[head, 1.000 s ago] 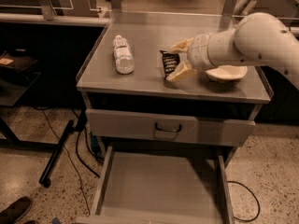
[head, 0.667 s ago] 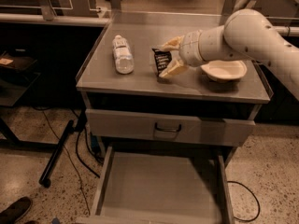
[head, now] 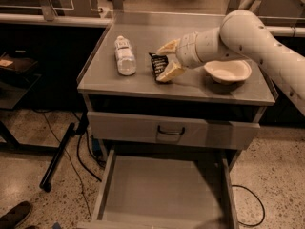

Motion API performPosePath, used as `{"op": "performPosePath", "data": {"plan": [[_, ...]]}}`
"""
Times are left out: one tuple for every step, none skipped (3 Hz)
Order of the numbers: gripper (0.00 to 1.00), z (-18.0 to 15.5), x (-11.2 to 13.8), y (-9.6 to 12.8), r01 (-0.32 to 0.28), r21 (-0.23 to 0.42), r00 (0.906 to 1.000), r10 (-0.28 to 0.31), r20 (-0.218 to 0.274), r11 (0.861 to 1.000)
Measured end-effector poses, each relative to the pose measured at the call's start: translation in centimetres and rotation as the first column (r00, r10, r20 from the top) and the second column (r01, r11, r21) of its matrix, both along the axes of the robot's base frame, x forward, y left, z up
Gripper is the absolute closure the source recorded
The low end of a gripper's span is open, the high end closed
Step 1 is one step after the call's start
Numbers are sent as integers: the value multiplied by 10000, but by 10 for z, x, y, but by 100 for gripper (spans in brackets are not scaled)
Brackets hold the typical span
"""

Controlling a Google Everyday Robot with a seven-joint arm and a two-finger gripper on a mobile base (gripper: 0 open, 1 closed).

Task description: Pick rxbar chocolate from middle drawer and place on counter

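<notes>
The rxbar chocolate (head: pixel 157 64), a small black wrapped bar, is between the two tan fingers of my gripper (head: pixel 166 60) over the middle of the counter (head: pixel 138 84). The bar is at or just above the counter surface; I cannot tell whether it touches. The gripper is opening around the bar, and the white arm reaches in from the right. The middle drawer (head: pixel 162 190) is pulled open below, and its grey bottom is bare.
A clear plastic bottle (head: pixel 125 56) lies on the counter left of the bar. A white bowl (head: pixel 227 70) sits to the right, under the arm. The upper drawer front (head: pixel 171 130) with its dark handle is closed. A shoe (head: pixel 14 215) shows at the bottom left.
The gripper has moved left across the counter with the bar, away from the bowl and closer to the bottle.
</notes>
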State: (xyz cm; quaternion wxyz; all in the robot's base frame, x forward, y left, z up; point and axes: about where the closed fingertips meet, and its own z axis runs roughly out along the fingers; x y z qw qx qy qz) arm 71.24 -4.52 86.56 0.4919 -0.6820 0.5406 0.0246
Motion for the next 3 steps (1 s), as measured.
{"op": "performPosePath", "data": {"plan": [[50, 0, 0, 0, 0, 0, 10000, 0, 0, 10000], [27, 0, 0, 0, -1, 0, 10000, 1, -1, 10000], [0, 0, 0, 0, -2, 0, 10000, 2, -1, 10000]]}}
